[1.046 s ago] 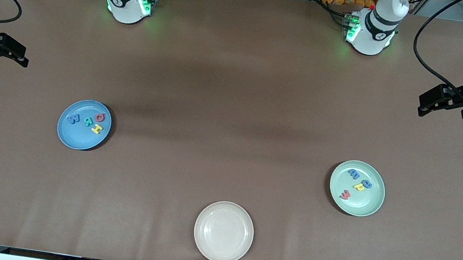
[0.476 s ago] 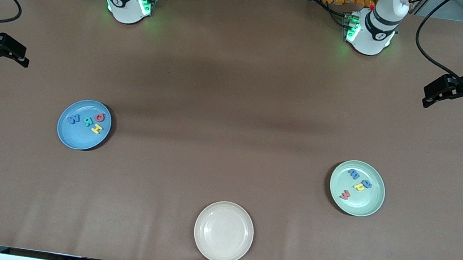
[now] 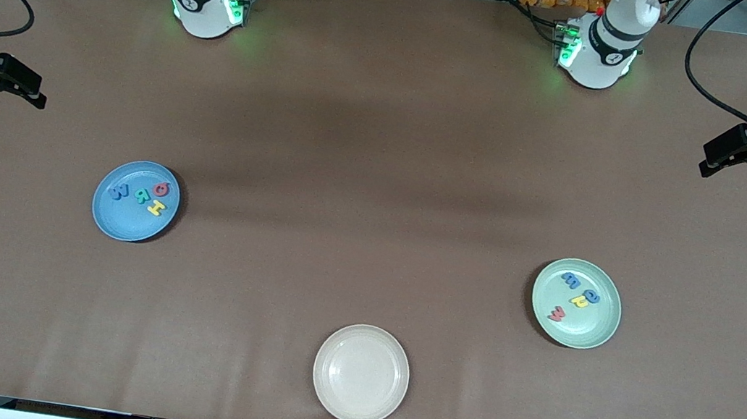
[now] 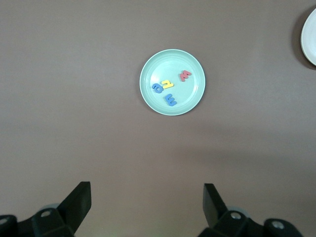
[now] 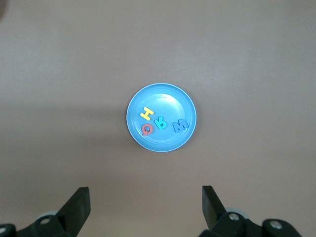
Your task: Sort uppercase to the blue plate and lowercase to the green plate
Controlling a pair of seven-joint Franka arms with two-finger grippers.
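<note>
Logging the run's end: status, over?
Left gripper and right gripper open, empty, at table ends. Uppercase on blue plate; lowercase on green plate. Nothing obstructing.

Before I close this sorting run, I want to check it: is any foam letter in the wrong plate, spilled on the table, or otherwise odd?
Nothing stands out. Four small foam capital letters lie inside the round sky-blue plate, four foam small-case letters inside the round mint-green plate. The round cream plate holds nothing. No letter lies on the brown table.
</note>
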